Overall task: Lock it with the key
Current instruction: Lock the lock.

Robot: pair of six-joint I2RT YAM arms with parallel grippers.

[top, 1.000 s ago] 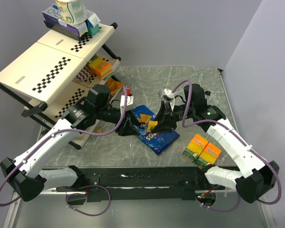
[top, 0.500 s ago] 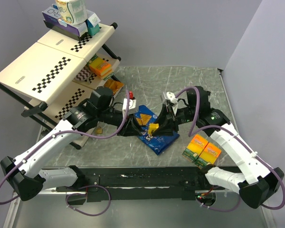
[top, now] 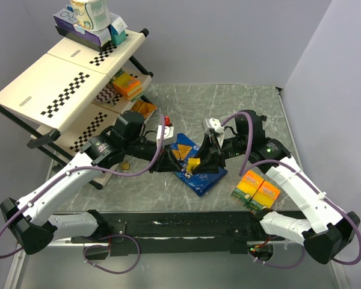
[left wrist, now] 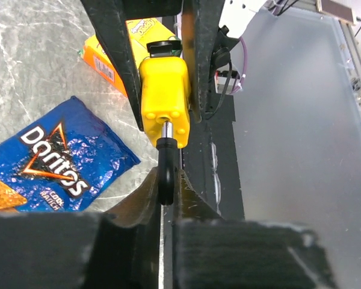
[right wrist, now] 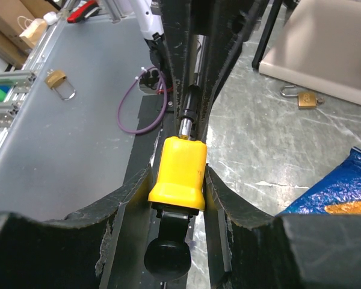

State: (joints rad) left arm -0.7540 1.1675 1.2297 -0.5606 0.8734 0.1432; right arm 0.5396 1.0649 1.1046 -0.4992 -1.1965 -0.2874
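Yellow padlock (left wrist: 163, 93) sits in mid-air over the blue chip bag (top: 200, 176) on the tabletop (top: 228, 108), clamped by its sides in the right pincer (right wrist: 178, 180). The left pincer (left wrist: 166, 188) is narrow, its fingers pinching the black head of the key in the padlock's keyhole.

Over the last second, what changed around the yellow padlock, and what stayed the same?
The left gripper edged right toward the yellow padlock and closed on the black head of the key in its keyhole. The right gripper kept holding the padlock body, shifting only slightly. The Doritos bag and orange boxes stayed put.
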